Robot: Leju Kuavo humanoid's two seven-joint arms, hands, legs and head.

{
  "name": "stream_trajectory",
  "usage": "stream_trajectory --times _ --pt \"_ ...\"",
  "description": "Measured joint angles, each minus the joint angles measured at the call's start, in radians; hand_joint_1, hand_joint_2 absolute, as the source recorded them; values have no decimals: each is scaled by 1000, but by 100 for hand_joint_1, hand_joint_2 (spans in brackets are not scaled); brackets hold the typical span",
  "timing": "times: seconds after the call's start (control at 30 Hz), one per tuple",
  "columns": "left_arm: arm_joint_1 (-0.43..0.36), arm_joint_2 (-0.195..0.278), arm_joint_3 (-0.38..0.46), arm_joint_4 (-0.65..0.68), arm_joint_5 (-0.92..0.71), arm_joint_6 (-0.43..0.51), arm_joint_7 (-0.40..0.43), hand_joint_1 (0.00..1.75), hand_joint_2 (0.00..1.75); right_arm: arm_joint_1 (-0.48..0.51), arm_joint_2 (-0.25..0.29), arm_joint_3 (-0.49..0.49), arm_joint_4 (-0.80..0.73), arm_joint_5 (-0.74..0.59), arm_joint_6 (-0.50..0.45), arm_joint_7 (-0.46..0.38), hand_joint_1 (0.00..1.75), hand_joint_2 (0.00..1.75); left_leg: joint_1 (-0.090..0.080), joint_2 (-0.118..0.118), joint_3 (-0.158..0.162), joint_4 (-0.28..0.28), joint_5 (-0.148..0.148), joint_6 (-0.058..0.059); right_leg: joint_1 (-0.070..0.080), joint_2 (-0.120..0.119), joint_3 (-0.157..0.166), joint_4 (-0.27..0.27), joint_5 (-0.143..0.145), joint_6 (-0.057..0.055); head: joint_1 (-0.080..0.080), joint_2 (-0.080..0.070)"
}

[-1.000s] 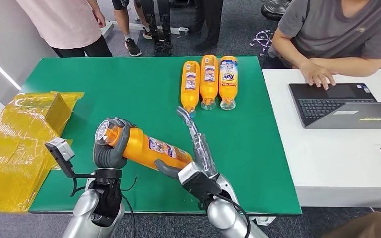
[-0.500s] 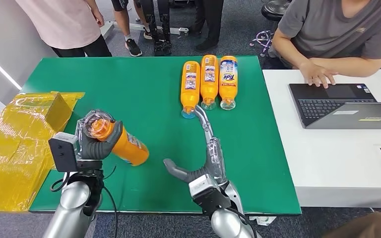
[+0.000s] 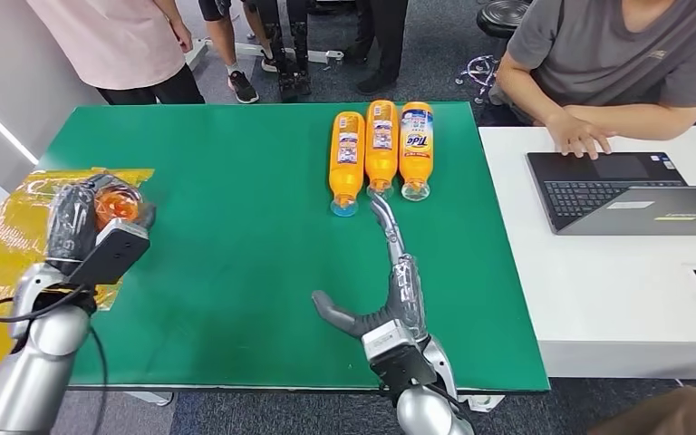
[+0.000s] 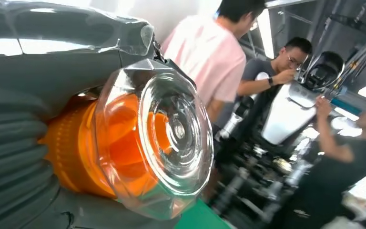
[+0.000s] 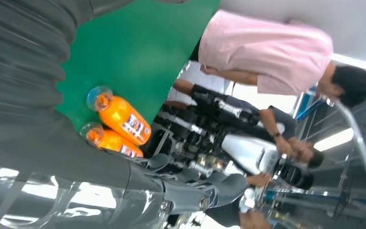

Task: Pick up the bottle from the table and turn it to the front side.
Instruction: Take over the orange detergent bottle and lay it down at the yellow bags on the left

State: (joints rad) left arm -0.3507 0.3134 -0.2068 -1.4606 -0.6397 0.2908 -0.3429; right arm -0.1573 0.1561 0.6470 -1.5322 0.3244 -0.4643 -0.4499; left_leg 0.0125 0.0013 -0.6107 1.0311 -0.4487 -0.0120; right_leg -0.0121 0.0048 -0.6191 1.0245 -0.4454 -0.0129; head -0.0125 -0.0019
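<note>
The left hand (image 3: 80,227) held an orange plastic bottle at the far left edge of the green worktop (image 3: 236,181), over the yellow plastic-wrapped box (image 3: 18,263). The fingers (image 3: 68,217) were wrapped around its body, and the left wrist view showed its clear cap end (image 4: 169,136) pointing away from the palm with the orange plastic spout inside it.

The main risk, as I judged it, was the bottle slipping or rolling in the grip while being turned: it was smooth and round, and the label could not be seen from the head view, so the front side might have been missed. A drop there would likely have landed on the yellow wrap, not the worktop.

The right hand (image 3: 390,299) hovered over the worktop holding nothing, its fingers (image 3: 385,227) stretched straight toward three other bottles (image 3: 381,149) lying side by side at the far edge, caps toward the robot, all of orange plastic. One fingertip overlapped the middle bottle's cap in the head view, but was well above it; a small reach forward would have passed over that row.

A person sat at a laptop (image 3: 616,190) on the white desk alongside.
</note>
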Motion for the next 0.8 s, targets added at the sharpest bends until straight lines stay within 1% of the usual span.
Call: stream_trajectory --times 0.1,0.27,0.33,0.4,0.47,0.6,0.7,0.8 --pt "-27 88 6 -6 -55 -81 21 175 175 2 11 -29 -25 4 18 10 0 175 0 0 0 0 0 0 0 0 0 0 0 0 0 0" --pt "-90 224 -19 -17 -135 -281 56 175 175 16 25 -83 -61 6 53 7 0 175 0 0 0 0 0 0 1 0 0 0 0 0 0 0" --pt "-113 268 -45 -16 -170 -339 65 175 175 30 28 -102 -75 9 69 1 0 175 0 0 0 0 0 0 1 0 0 0 0 0 0 0" --pt "-128 302 -73 -15 -195 -375 67 175 175 46 33 -117 -89 12 81 -3 0 175 0 0 0 0 0 0 1 0 0 0 0 0 0 0" --pt "-141 326 -106 -3 -215 -403 49 175 175 59 37 -131 -102 14 93 -8 0 175 0 0 0 0 0 0 0 0 0 -1 0 0 0 0" --pt "-164 350 -203 79 -267 -429 -39 175 175 75 44 -149 -118 18 107 -14 0 175 0 0 0 0 0 0 0 0 0 -1 0 0 0 0" --pt "-194 350 -281 168 -291 -427 -105 175 175 79 47 -153 -123 19 103 -16 0 175 0 0 0 0 0 0 0 0 0 -1 0 0 0 0" --pt "-241 339 -354 266 -300 -422 -153 175 175 80 47 -154 -126 19 95 -15 0 175 0 0 0 0 0 0 0 0 0 -1 1 -1 0 0"
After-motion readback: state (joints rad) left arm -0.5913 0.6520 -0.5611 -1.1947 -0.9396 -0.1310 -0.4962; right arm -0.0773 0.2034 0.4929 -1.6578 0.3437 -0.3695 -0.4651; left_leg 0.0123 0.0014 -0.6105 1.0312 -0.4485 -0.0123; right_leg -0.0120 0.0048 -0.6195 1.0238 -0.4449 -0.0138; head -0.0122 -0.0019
